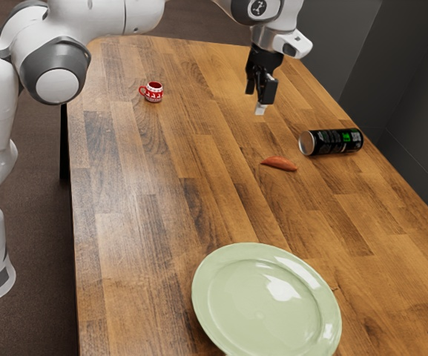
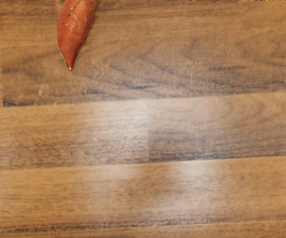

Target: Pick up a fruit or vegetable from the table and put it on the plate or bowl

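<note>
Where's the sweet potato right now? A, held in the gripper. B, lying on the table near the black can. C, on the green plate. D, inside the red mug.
B: the sweet potato lies on the bare wooden table beside the toppled black can, clear of the green plate.

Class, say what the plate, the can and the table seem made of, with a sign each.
Plate: glazed ceramic, perhaps; pale green, glossy highlights. Can: likely metal; black printed shell, shiny end. Table: wood planks, satin finish; grain and seams show.
</note>
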Motion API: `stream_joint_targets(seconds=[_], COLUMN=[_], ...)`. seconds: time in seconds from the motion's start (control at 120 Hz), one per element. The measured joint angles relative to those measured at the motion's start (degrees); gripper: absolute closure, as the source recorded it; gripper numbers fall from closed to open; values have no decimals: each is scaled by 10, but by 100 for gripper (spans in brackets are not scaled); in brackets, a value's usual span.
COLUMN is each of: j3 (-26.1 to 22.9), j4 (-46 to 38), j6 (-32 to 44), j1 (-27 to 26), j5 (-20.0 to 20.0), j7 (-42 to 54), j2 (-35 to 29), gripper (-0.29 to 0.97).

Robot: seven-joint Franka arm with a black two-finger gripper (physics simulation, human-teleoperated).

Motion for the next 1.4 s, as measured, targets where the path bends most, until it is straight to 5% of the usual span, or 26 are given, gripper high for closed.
stream_joint_targets(seconds=[0.425,0.533,0.625,0.708,1.4], j3=[-10,-30,-138,-184,-294], j4=[28,106,192,241,265], j6=[12,45,77,100,180], j1=[8,104,234,277,323], j5=[17,5,-15,-25,-35], j7=[14,19,30,39,130], j2=[35,150,239,291,361], gripper=[0,0,0,0,0])
